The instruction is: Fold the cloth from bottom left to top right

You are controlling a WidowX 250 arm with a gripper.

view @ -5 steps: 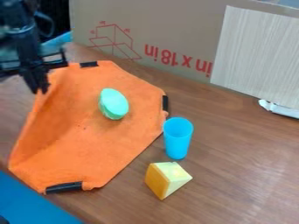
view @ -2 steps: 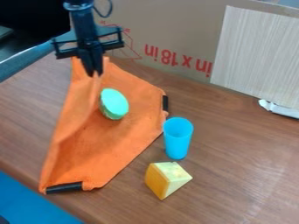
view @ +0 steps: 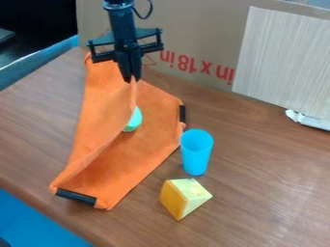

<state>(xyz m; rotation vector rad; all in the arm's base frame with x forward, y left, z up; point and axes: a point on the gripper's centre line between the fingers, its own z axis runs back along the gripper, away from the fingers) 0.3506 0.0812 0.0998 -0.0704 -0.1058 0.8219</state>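
Starting nearest you, with clock positions read from the centre of the camera view: a blue surface point(view: 29, 224) lies between 7 and 8 o'clock, past the edge of the wooden table point(view: 258, 193). A yellow wedge point(view: 184, 198) sits on the table between 5 and 6 o'clock. At a similar depth, between 7 and 8 o'clock, you have a black strip point(view: 76, 196) along the near end of the orange cloth point(view: 145, 144).

A blue cup point(view: 197, 153) is upright at 5 o'clock, just beside the cloth's right edge. The cloth itself runs from 7 o'clock up to 11 o'clock; its left portion is raised in a slanting flap, its right portion flat on the table. A green rounded piece point(view: 134, 121) rests on the flat portion, partly hidden by the flap. A second black strip point(view: 182, 114) marks the cloth's right edge near 1 o'clock.

Your end effector point(view: 132, 79), at 11 o'clock, points down, clamped on the flap's top edge. Beyond, you have a cardboard box point(view: 199, 34) and, at 2 o'clock, a pale ribbed panel point(view: 287, 58).
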